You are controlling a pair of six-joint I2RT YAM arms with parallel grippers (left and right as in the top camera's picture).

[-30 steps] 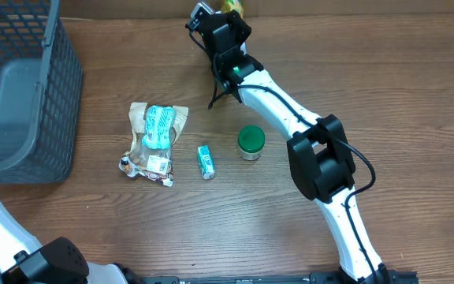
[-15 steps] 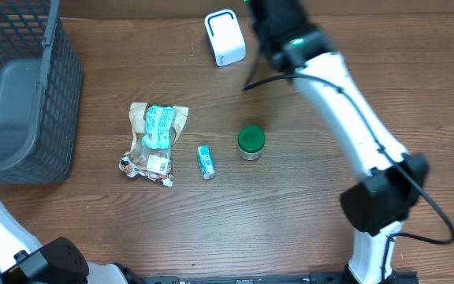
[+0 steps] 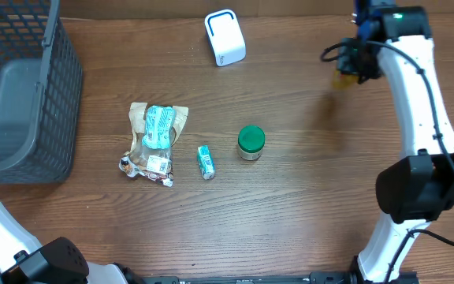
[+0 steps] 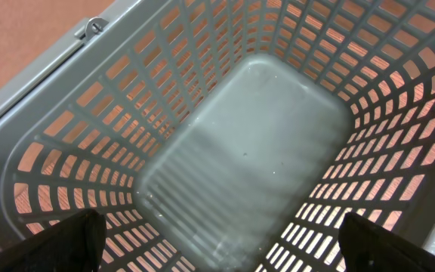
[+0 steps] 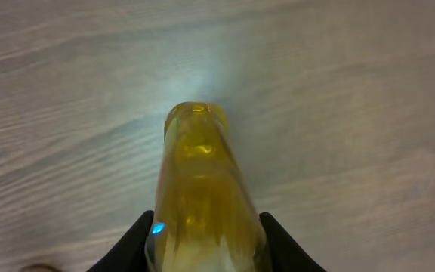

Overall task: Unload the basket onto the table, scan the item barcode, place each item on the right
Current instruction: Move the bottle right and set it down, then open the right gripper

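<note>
My right tool [image 5: 206, 253] is clamped partway closed on the yellow item [image 5: 200, 174]. The right wrist camera shows it plainly: a dark finger [image 5: 127, 245] presses each flank of the translucent yellow body, and its rounded end points away from the lens over bare desk [image 5: 368, 91]. From overhead I only get a yellow blur [image 3: 343, 78] hanging under the arm at the far right of the desk, and the fingers cannot be made out there.

The left tool [image 4: 221, 245] shows only in its own wrist camera. Its two dark fingertips [image 4: 59, 242] sit in the bottom corners of the frame, spread wide with nothing between them. It hangs over the basket [image 4: 66, 98], looking down at a slant at the grey floor and lattice walls. Overhead, that basket [image 3: 61, 87] stands at the left edge of the desk.

The yellow item is held well apart from the white scanner [image 3: 225, 37], which sits at the far edge near the middle, to the left of the right tool. Nearer in on the desk I see a green-lidded jar [image 3: 251, 142], a teal packet [image 3: 205, 161] near it on the left, and a snack bag [image 3: 156, 142] left of that again.
</note>
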